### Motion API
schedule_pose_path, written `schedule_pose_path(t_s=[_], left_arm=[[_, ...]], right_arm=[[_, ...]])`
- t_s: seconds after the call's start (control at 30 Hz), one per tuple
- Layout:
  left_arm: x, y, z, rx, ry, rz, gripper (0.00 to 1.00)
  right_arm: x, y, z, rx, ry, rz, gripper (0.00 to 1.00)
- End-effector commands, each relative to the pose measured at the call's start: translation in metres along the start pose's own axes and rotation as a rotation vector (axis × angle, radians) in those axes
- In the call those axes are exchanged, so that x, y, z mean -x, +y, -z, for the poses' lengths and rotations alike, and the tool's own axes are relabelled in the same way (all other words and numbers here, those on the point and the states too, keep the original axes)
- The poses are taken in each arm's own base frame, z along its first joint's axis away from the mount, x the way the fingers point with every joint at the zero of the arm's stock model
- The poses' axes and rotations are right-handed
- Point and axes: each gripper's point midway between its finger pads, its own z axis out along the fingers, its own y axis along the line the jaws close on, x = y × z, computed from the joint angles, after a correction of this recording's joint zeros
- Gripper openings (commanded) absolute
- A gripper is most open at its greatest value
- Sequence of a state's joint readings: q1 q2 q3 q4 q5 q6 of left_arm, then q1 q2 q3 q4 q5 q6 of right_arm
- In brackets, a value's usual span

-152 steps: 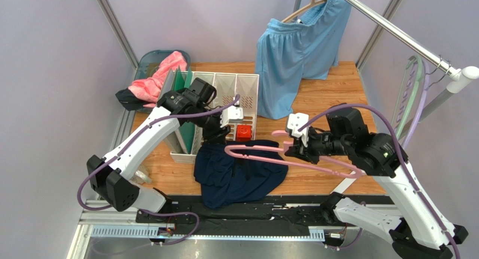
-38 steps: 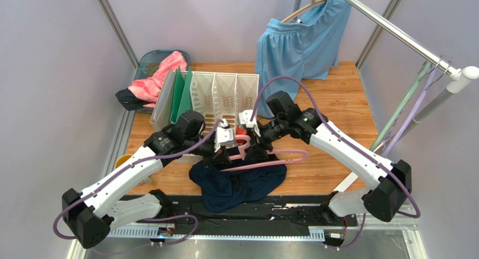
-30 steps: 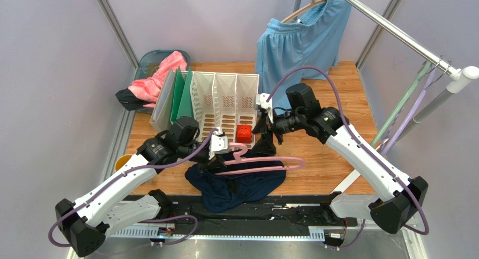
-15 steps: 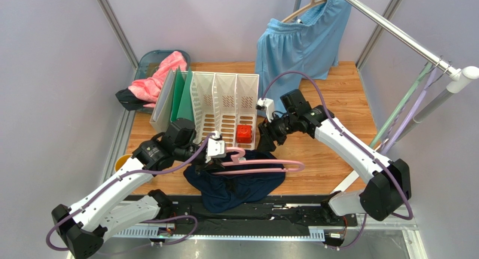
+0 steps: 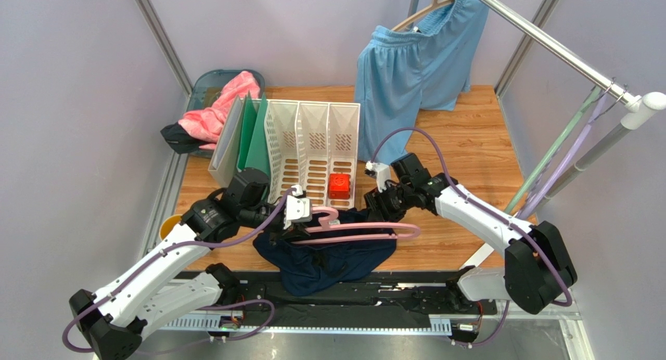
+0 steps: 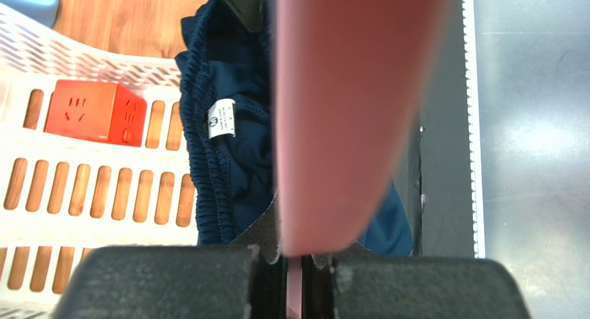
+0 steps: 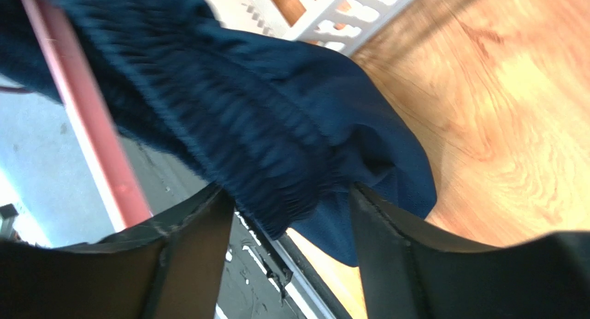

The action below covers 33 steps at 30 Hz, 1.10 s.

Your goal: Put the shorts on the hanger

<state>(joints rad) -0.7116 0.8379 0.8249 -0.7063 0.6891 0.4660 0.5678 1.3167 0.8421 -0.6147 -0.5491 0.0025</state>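
Note:
The dark navy shorts (image 5: 336, 258) lie crumpled at the table's near edge, partly over the black rail. The pink hanger (image 5: 367, 229) hovers level above them, and my left gripper (image 5: 301, 219) is shut on it beside the hook. In the left wrist view a thin pink strip of the hanger (image 6: 353, 111) sits between the closed jaws, with the shorts' (image 6: 235, 181) waistband and white label beyond. My right gripper (image 5: 383, 202) is at the shorts' far right edge. Its jaws stand open, and the ribbed waistband (image 7: 277, 146) reaches between the fingers (image 7: 194, 253).
A white file rack (image 5: 313, 141) holding a red block (image 5: 338, 187) stands just behind the shorts, with green folders (image 5: 252, 137) to its left. Light blue shorts (image 5: 406, 71) hang from the steel rail (image 5: 563, 52). A pink cloth (image 5: 219, 106) lies in a bin at the back left.
My right gripper has come down and nearer, from beside the rack to the shorts' waistband. The left gripper has drifted nearer with the hanger. Five seconds ago the right gripper held the hanger.

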Motion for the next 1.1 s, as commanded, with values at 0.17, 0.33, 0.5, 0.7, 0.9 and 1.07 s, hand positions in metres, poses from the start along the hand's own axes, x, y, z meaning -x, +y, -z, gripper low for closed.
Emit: schedule_pose_path(t_s=[0.17, 0.33, 0.5, 0.7, 0.9, 1.07], left_arm=[[0.003, 0.012, 0.016, 0.138, -0.007, -0.001, 0.0], [-0.016, 0.026, 0.031, 0.273, 0.079, -0.005, 0.0], [-0.041, 0.023, 0.048, 0.323, 0.186, -0.028, 0.0], [-0.063, 0.034, 0.075, 0.458, 0.308, -0.042, 0.0], [-0.064, 0.03, 0.086, 0.514, 0.288, -0.033, 0.0], [-0.069, 0.026, 0.081, 0.435, 0.336, -0.086, 0.0]], right_arm=[[0.018, -0.012, 0.008, -0.053, -0.075, -0.05, 0.0], [0.016, -0.02, 0.04, -0.092, -0.1, -0.098, 0.0], [0.014, -0.024, 0.059, -0.142, -0.08, -0.061, 0.0], [0.009, -0.035, 0.077, -0.215, -0.05, -0.043, 0.0], [-0.001, -0.044, 0.08, -0.256, -0.023, -0.033, 0.0], [0.008, -0.045, 0.091, -0.256, -0.038, -0.038, 0.0]])
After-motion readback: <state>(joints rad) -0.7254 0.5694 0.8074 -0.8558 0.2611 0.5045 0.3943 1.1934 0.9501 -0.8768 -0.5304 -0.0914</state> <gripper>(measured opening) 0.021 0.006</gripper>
